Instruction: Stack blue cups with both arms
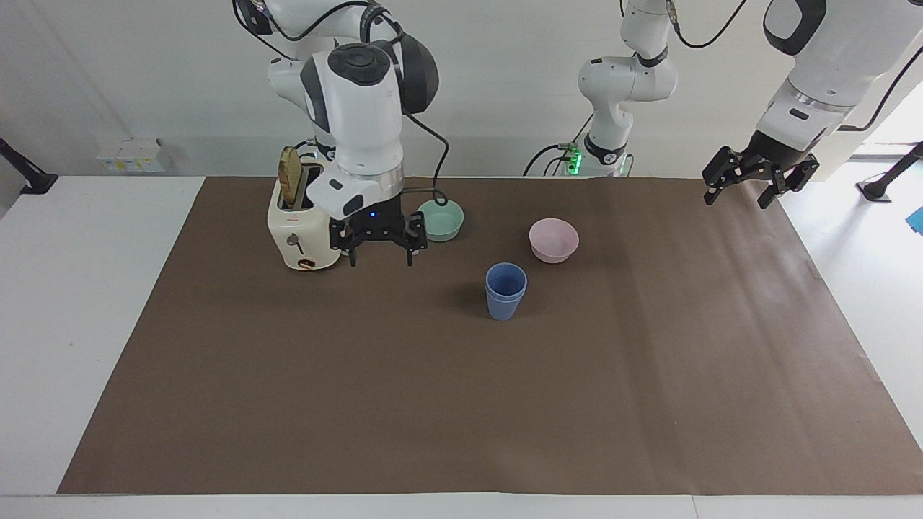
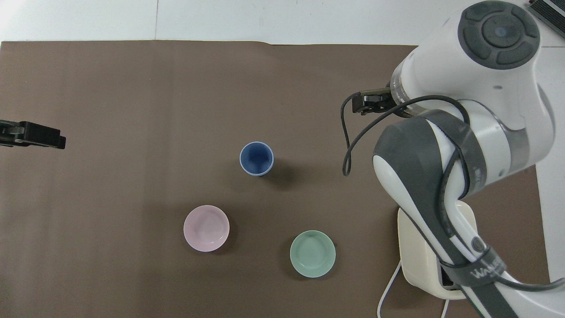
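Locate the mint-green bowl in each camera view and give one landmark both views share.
Facing view: the small mint-green round bowl sits in the upper middle, just beside the right arm's hand.
Overhead view: it lies low and just past centre, between the pink bowl and the cream toaster.
Shared landmark: the stacked periwinkle-blue plastic cups, farther from the robots than the green bowl.
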Controlling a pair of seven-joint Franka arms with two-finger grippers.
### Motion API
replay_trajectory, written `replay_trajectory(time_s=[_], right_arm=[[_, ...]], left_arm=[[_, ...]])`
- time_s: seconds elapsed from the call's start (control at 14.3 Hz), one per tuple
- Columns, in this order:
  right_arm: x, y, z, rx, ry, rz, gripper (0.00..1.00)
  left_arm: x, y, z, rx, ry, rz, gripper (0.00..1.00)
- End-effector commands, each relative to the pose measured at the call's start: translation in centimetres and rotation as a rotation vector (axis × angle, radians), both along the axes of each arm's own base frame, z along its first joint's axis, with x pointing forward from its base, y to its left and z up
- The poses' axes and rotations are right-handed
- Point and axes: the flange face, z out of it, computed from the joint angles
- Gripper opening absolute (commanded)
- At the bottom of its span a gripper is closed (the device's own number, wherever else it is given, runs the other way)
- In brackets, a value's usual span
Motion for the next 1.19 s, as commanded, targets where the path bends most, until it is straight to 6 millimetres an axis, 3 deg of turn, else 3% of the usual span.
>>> replay_trajectory(time_s=[0.0, 0.14, 0.21, 0.42, 0.63, 0.77, 0.91, 1.12], right_arm=[[0.2, -4.1, 2.5, 0.003, 0.006, 0.004, 1.0], [0.5, -6.1, 3.9, -0.006, -0.003, 0.039, 1.0], [0.6, -8.3, 4.7, -0.026, -0.009, 0.043, 1.0], [-0.7, -12.4, 6.6, 0.002, 0.026, 0.034, 1.0], [-1.3, -16.3, 6.9, 0.084, 0.048, -0.023, 1.0], [-2.2, -17.6, 7.1, 0.092, 0.055, -0.044, 1.0], [-3.4, -16.6, 6.2, 0.081, 0.08, -0.025, 1.0], [-3.3, -16.7, 6.3, 0.039, 0.068, -0.019, 1.0]], left_arm=[[-0.1, 0.4, 0.6, 0.017, 0.005, -0.001, 1.0], [-0.1, 0.4, 0.6, 0.017, 0.005, -0.001, 1.0], [-0.1, 0.4, 0.6, 0.017, 0.005, -0.001, 1.0], [-0.1, 0.4, 0.6, 0.017, 0.005, -0.001, 1.0], [-0.2, 0.4, 0.7, 0.017, 0.007, -0.001, 1.0], [-0.3, 0.4, 0.6, 0.017, 0.01, -0.001, 1.0], [-0.2, 0.4, 0.6, 0.017, 0.008, 0.001, 1.0], [-0.2, 0.5, 0.6, 0.017, 0.01, 0.001, 1.0]])
